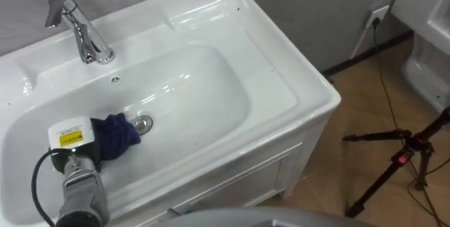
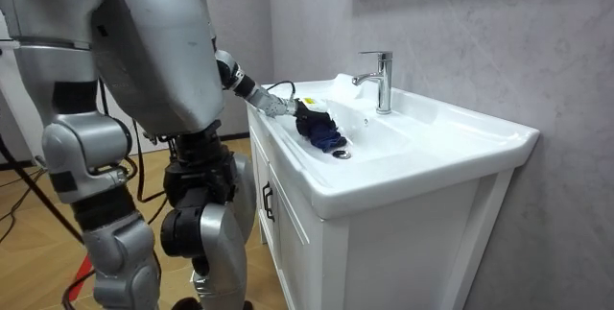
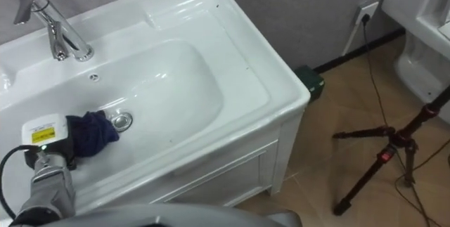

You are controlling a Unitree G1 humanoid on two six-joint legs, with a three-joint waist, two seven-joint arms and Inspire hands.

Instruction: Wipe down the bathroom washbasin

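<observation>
Where the basin point(image 1: 211, 79) dips, a blue cloth point(image 1: 116, 137) lies beside the drain point(image 1: 143, 123).

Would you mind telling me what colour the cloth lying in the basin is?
Dark blue. The cloth shows best in the left eye view, bunched beside the drain.

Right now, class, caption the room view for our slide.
The robot stands at the white basin, left hand on a blue cloth beside the drain.
</observation>
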